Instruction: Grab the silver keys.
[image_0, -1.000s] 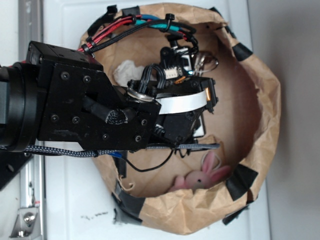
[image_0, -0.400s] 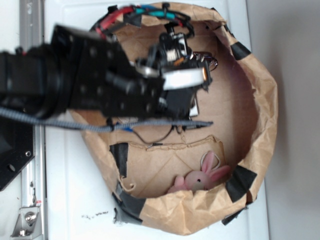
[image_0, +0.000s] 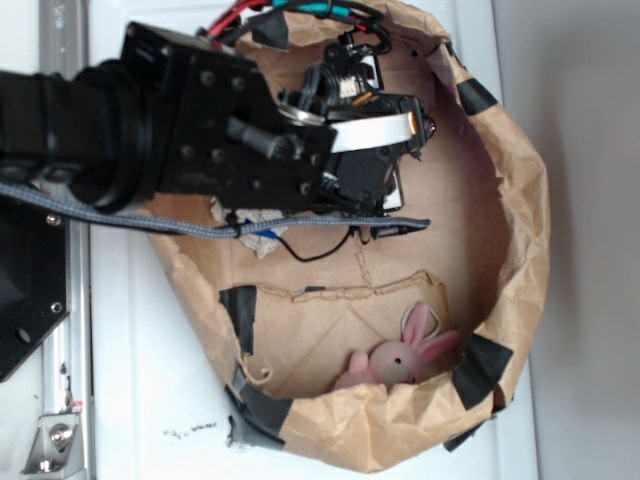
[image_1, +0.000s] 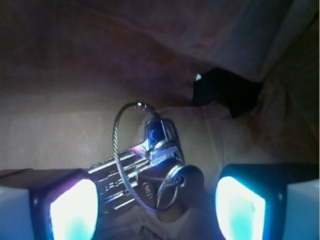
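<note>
Paper bin (image_0: 520, 200) sits on the table (image_0: 140, 400), filling most of it toward the right edge. Bunny (image_0: 400, 355) in the bin against its near wall; arm (image_0: 180, 140) reaches in from the left edge over the far half. Keys (image_1: 145, 175) on the bin floor between the gripper (image_1: 157, 205) fingers (image_1: 72, 210).

Black arm (image_0: 180, 130) over paper bowl (image_0: 520, 200)
</note>
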